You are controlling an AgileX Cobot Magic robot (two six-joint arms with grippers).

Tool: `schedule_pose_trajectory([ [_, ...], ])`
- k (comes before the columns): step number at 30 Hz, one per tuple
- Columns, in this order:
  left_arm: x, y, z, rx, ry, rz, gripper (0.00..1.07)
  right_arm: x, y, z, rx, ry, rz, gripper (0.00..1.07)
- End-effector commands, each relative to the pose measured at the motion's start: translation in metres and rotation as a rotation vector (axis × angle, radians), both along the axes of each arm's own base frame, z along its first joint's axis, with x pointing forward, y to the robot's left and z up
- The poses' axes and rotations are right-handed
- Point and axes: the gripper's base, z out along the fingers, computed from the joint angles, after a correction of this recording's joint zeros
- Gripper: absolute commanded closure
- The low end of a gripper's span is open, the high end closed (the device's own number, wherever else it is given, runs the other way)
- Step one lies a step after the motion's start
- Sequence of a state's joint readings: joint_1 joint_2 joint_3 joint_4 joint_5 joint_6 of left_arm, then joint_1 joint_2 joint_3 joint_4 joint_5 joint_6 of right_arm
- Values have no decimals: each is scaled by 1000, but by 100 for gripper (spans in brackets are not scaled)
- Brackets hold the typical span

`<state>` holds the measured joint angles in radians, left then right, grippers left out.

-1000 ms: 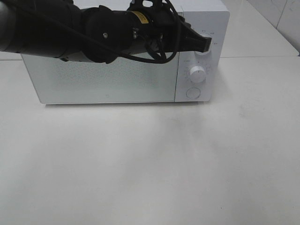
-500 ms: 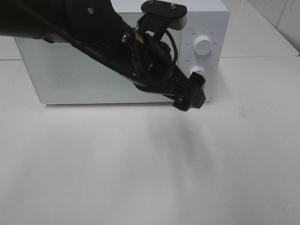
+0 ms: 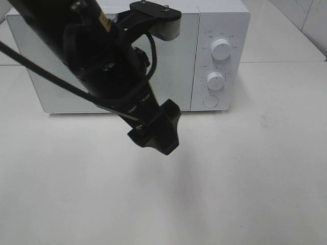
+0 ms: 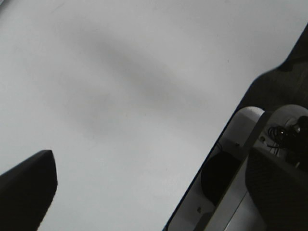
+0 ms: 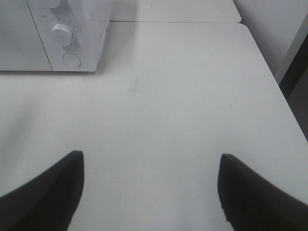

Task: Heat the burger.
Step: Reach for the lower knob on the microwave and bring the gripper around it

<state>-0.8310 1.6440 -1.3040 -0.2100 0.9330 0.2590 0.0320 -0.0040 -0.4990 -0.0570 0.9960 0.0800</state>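
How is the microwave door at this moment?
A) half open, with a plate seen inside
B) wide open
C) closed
C: the door of the microwave lies flush with the panel, and nothing of the inside shows.

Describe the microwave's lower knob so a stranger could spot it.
A white microwave sits on the table, its control panel right of the door. Three round things stack there; the lower knob is the middle one, raised like the upper knob, unlike the flat button beneath.
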Motion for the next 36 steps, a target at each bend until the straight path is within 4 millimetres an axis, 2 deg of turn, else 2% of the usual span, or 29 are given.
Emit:
schedule_pose_trajectory([
  [1,-5,21,18,43,23,47,6,-4,0,0,7,-28,-7,33],
  [2,-5,21,18,43,23,47,6,-4,0,0,7,-28,-7,33],
  [4,3,41,26,47,50,115,6,-4,0,0,7,-28,-7,33],
  [6,5,47,29,45,59,135,6,-4,0,0,7,-28,-7,33],
  [7,11,63,34,40,87,187,6,-4,0,0,7,-28,-7,33],
  [8,11,63,34,40,87,187,6,-4,0,0,7,-28,-7,33],
  [9,14,77,39,28,110,234,6,-4,0,0,7,-28,-7,33],
  [10,14,77,39,28,110,234,6,-4,0,0,7,-28,-7,33],
  [11,17,84,41,21,115,265,6,-4,0,0,7,-28,-7,33],
  [12,20,100,48,3,124,333,6,-4,0,0,7,-28,-7,33],
  [14,21,107,51,-3,125,360,6,-4,0,0,7,-28,-7,33],
  [15,22,123,57,-11,129,431,6,-4,0,0,7,-28,-7,33],
  [16,22,123,57,-11,129,431,6,-4,0,0,7,-28,-7,33],
  [18,22,147,59,-18,130,523,6,-4,0,0,7,-28,-7,33],
  [19,22,147,59,-18,130,523,6,-4,0,0,7,-28,-7,33],
  [20,20,164,58,-19,136,590,6,-4,0,0,7,-28,-7,33],
  [22,19,171,57,-18,139,615,6,-4,0,0,7,-28,-7,33],
  [23,13,185,54,-13,141,665,6,-4,0,0,7,-28,-7,33],
  [25,10,192,52,-13,142,691,6,-4,0,0,7,-28,-7,33],
  [26,3,202,47,-15,144,741,6,-4,0,0,7,-28,-7,33],
  [30,-9,214,41,-10,132,793,6,-4,0,0,7,-28,-7,33],
  [34,-34,230,29,80,88,860,6,-4,0,0,7,-28,-7,33],
  [36,-39,232,27,93,83,878,6,-4,0,0,7,-28,-7,33],
])
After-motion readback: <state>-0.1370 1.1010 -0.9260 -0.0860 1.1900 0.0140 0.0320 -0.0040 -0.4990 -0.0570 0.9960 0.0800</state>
